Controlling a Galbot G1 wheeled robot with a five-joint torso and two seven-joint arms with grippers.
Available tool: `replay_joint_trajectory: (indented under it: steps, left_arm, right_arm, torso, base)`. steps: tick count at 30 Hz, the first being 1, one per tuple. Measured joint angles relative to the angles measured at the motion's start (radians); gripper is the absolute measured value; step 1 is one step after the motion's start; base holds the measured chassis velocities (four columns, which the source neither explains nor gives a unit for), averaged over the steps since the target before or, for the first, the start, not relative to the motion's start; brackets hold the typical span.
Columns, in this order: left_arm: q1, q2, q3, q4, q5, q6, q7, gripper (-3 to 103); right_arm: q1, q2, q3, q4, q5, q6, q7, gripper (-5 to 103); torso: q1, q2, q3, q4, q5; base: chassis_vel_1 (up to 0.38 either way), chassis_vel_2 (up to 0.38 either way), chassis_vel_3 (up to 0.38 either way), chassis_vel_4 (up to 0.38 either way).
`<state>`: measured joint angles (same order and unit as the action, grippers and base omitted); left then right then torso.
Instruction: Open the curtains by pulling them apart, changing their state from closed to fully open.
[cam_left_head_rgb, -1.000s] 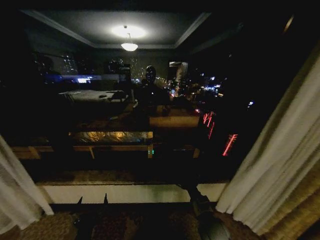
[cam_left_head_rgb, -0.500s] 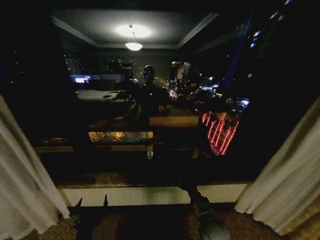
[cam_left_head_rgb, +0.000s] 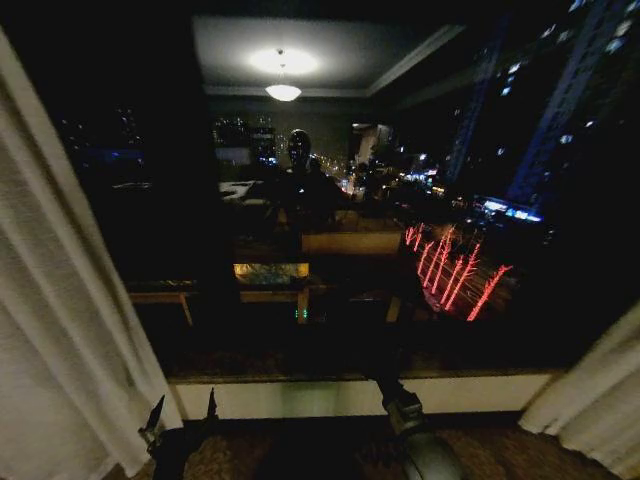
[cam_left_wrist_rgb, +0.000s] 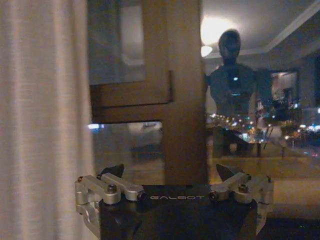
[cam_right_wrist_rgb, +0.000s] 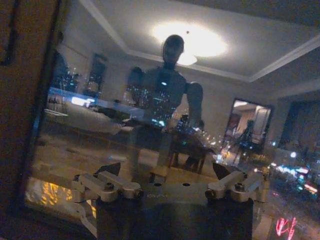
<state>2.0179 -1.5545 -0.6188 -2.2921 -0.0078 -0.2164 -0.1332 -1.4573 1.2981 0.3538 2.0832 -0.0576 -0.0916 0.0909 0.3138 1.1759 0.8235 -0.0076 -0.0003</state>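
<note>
Left hand (cam_left_wrist_rgb: 170, 181) low in front of the window, fingers spread, holding nothing; head view shows it at the bottom (cam_left_head_rgb: 182, 415), just beside the left curtain's lower edge, not touching. Right hand (cam_right_wrist_rgb: 167, 175) also spread and empty, facing the glass; its arm (cam_left_head_rgb: 405, 425) sits low at centre, below the white sill (cam_left_head_rgb: 330, 395). Curtains pulled apart: left panel (cam_left_head_rgb: 60, 330) bunched at the left edge, right panel (cam_left_head_rgb: 600, 395) at the far lower right corner. Between them, bare dark window glass (cam_left_head_rgb: 330, 200) reflecting the ceiling lamp (cam_left_head_rgb: 283, 92). Wooden window frame (cam_left_wrist_rgb: 182, 90) next to the left panel.
</note>
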Motion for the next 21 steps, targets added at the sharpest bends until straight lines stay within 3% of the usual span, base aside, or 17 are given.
replay_joint_trajectory:
  steps: [18,21]
  left_arm:
    - [-0.039,0.001,-0.001,0.016,0.0,0.027,-0.001,100]
    - [-0.055,0.002,0.0,0.028,0.002,0.04,-0.001,100]
  right_arm:
    - [0.03,0.0,-0.015,-0.027,0.001,-0.001,0.001,100]
    - [0.048,0.002,-0.011,-0.044,-0.004,0.028,-0.007,100]
  torso:
    - [0.0,0.0,0.0,-0.0001,0.0004]
    - [0.0,0.0,0.0,-0.0001,0.0006]
  base:
    - [0.297,0.408,-0.297,-0.41]
    - [0.311,0.394,-0.312,-0.394]
